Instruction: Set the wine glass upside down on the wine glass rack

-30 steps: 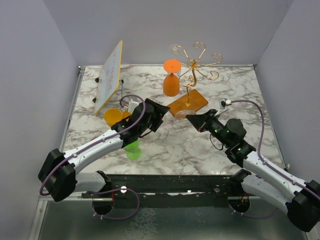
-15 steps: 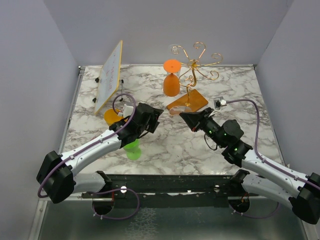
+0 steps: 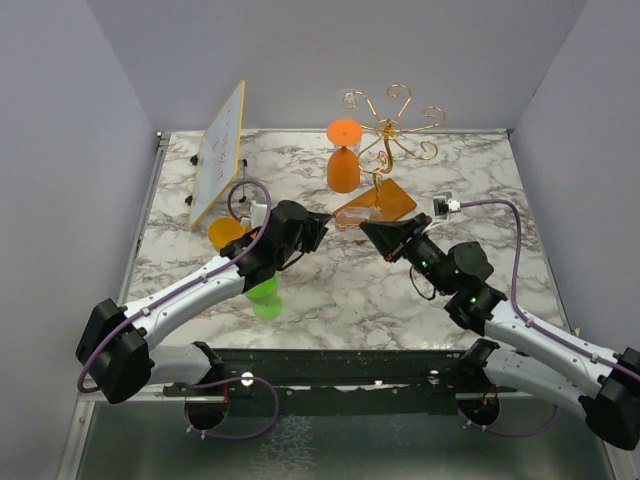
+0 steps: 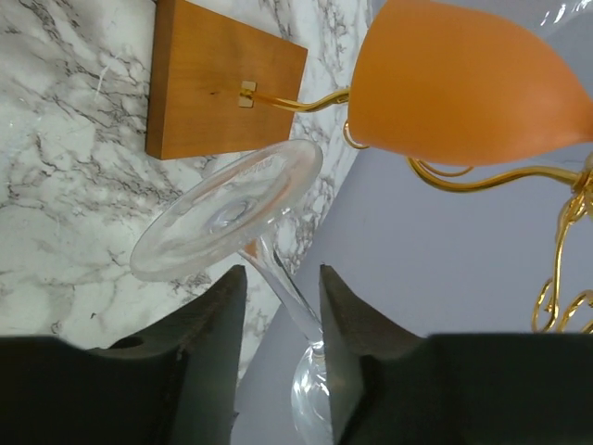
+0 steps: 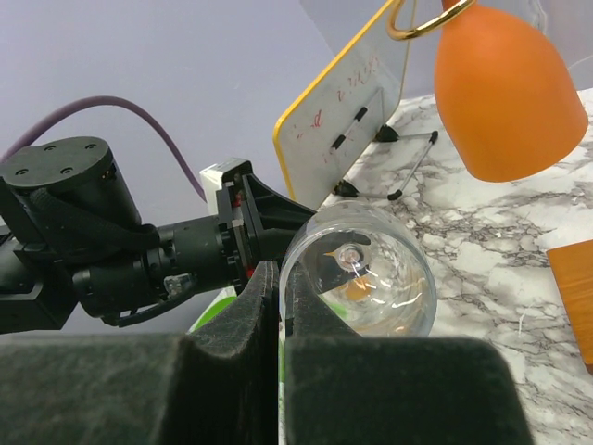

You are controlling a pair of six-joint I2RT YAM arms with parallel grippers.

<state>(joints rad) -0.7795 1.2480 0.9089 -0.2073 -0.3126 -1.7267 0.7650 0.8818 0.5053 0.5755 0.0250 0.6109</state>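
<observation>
**Wine glass [image 4: 227, 209] held sideways off the surface [image 3: 330, 290]**

The clear wine glass lies on its side in the air, its foot close to the wooden base [image 3: 378, 205] of the wine glass rack [image 3: 390, 120]. The right claw [image 5: 280, 306] is clenched on the wall of the bowl. The left claw [image 4: 281, 273] is closing, its fingers straddling the stem. An orange glass [image 3: 343, 160] sits inverted at the rack.

You see a clear, glossy wine glass [image 4: 227, 209], shiny gold metal wire on the rack [image 4: 222, 88] with its smooth matt wooden base, and a marble-patterned table [image 3: 480, 190].
</observation>
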